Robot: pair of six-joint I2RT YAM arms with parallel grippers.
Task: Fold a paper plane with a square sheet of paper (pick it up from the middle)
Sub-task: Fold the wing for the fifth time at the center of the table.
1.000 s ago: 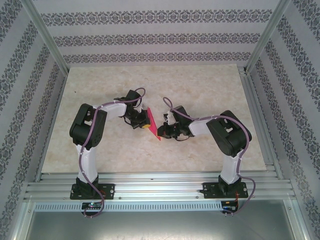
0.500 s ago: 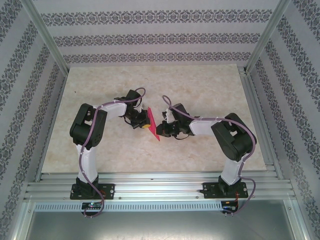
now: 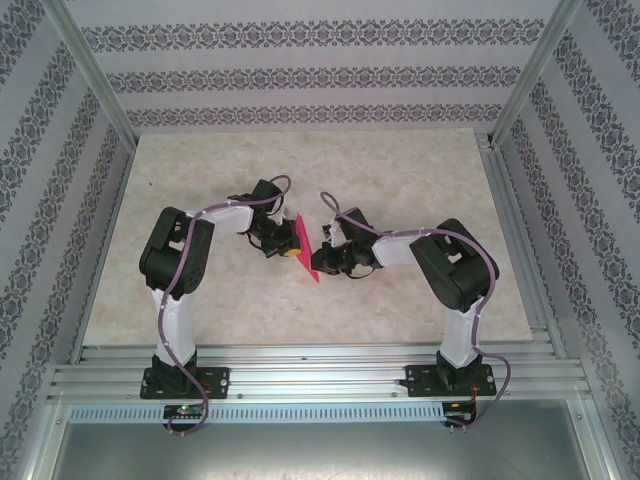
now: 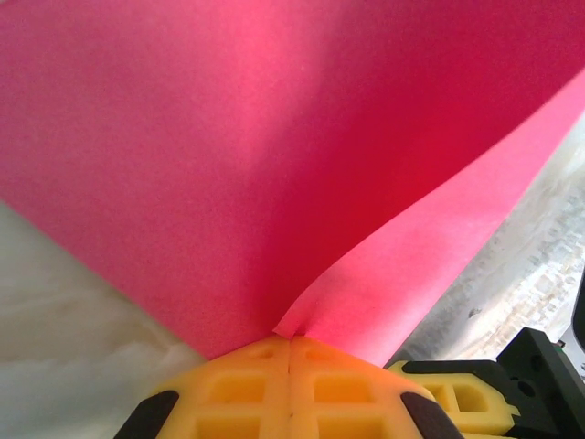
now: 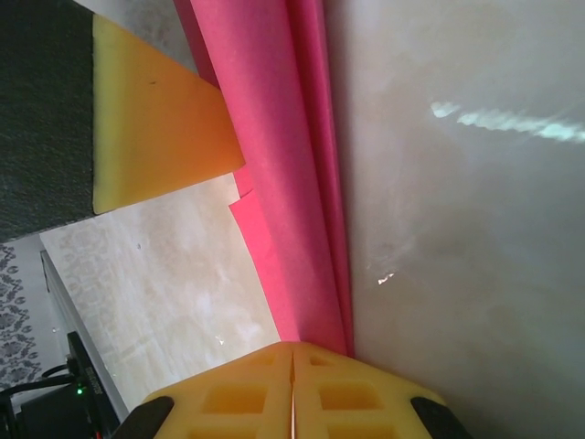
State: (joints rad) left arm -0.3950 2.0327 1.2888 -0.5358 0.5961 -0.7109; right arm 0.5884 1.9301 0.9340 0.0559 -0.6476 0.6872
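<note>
The sheet of paper (image 3: 304,245), bright pink and folded into a narrow pointed strip, hangs on edge just above the table between both arms. My left gripper (image 3: 288,247) is shut on it from the left. In the left wrist view its yellow pads (image 4: 247,384) meet at the crease, and the paper (image 4: 274,155) fans out above my left gripper (image 4: 291,340). My right gripper (image 3: 318,263) is shut on the paper's near end. In the right wrist view, my right gripper (image 5: 293,347) pinches the folded layers (image 5: 292,183), which run up the frame.
The marble-patterned table (image 3: 400,170) is bounded by aluminium rails at the near edge (image 3: 320,375) and patterned walls on three sides. The left gripper's yellow finger (image 5: 155,137) shows beside the paper in the right wrist view.
The right arm's elbow swung out to the right and came back, and its gripper shifted slightly left along the paper. The left arm and the paper stayed where they were.
</note>
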